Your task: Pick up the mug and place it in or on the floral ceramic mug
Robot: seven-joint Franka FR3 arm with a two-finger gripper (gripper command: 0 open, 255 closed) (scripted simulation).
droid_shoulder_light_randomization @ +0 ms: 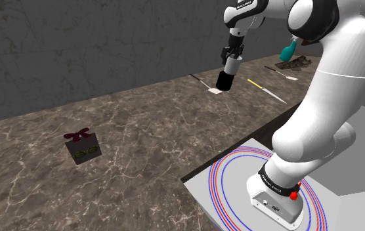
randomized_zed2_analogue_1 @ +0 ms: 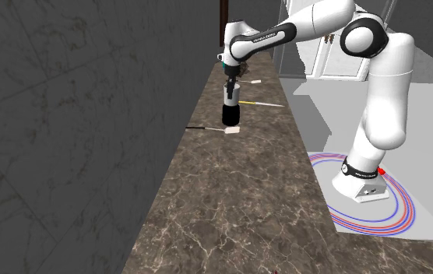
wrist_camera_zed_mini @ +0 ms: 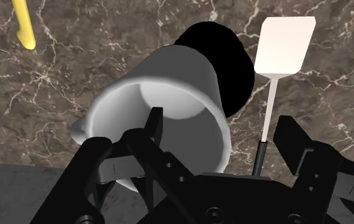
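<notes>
Two fingers (wrist_camera_zed_mini: 293,137) of the pincer (droid_shoulder_light_randomization: 232,55) are seen standing apart in the wrist view, so the pincer is judged to be spread and not clamped on anything. One finger is well clear of the wall of the white mug (wrist_camera_zed_mini: 182,73), while the other is set at or just inside its rim, and whether that one touches cannot be told. The white mug is found directly beneath the pincer, mouth upward, seated on top of the black mug (wrist_camera_zed_mini: 233,70), which is taken to be the target although no floral pattern is drawn on it. In the shoulder and second exterior views the two are stacked in one column on the dark marbled counter (droid_shoulder_light_randomization: 148,138). Just beside the black mug's foot a spatula (wrist_camera_zed_mini: 284,44) with a white blade and dark handle is laid, a yellow-handled utensil (droid_shoulder_light_randomization: 265,90) lies a little farther off, and a dark gift box (droid_shoulder_light_randomization: 83,147) with a red bow is set well apart. The placement is judged nearly finished, with only the withdrawal left. Trouble could be caused by the finger near the rim: if the pincer is lifted at a slant, the rim could be caught and the white mug tipped or dragged off, and the stack toppled onto the spatula. How deeply the white mug is nested cannot be made out; if it is merely perched, a slight knock would be enough to unseat it.
</notes>
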